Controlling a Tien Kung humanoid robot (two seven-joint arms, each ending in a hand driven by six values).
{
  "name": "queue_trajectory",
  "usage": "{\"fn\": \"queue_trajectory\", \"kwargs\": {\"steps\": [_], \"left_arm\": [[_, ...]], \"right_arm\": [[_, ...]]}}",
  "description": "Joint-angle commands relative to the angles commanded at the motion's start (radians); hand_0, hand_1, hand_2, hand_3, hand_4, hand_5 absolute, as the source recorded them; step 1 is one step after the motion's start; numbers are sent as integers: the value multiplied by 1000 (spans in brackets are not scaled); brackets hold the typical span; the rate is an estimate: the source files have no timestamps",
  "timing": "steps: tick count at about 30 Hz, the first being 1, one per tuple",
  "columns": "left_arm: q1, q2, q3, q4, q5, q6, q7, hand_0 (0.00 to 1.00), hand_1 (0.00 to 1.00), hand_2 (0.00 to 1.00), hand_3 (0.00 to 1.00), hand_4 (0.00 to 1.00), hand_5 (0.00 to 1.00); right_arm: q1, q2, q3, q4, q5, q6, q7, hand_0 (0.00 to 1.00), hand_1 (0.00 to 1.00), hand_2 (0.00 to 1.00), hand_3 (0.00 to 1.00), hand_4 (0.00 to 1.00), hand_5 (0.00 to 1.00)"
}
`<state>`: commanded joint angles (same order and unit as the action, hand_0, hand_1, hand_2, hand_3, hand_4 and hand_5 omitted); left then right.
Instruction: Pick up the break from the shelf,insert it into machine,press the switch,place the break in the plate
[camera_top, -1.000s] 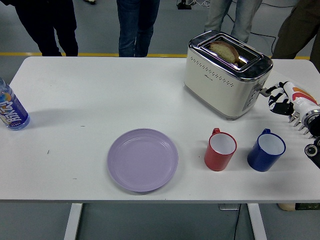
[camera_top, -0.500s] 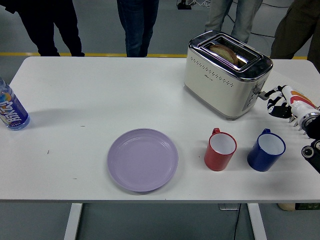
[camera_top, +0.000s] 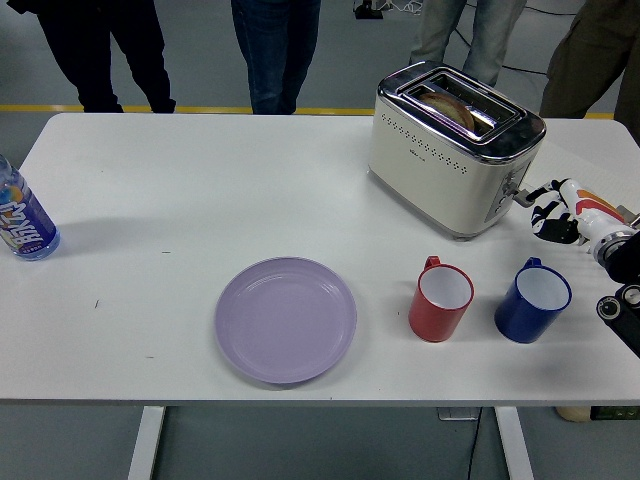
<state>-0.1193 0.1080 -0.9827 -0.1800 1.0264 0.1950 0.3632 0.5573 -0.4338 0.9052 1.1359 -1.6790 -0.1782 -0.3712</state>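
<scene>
right hand (camera_top: 562, 212): at 3 o'clock, holding nothing, fingers curled and reaching at the toaster's switch side; it has crept closer.
bread (camera_top: 447, 104): sunk lower in the toaster (camera_top: 440, 155) slot at 1 o'clock, so the switch looks pressed.
plate (camera_top: 285, 319): bare, at 6 o'clock.
red cup (camera_top: 441, 298), blue cup (camera_top: 533, 300): nothing inside.

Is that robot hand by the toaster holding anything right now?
No, nothing is held. The right hand sits at the toaster's side by its lever, fingers curled. The bread slice sits down in the slot.
</scene>
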Motion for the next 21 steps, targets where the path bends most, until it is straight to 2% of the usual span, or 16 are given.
{"fn": "queue_trajectory", "kwargs": {"steps": [21], "left_arm": [[8, -1, 5, 0, -4, -1, -1, 631, 498, 496, 539, 334, 808]], "right_arm": [[-12, -1, -4, -20, -9, 8, -6, 267, 279, 464, 664, 405, 107]]}}
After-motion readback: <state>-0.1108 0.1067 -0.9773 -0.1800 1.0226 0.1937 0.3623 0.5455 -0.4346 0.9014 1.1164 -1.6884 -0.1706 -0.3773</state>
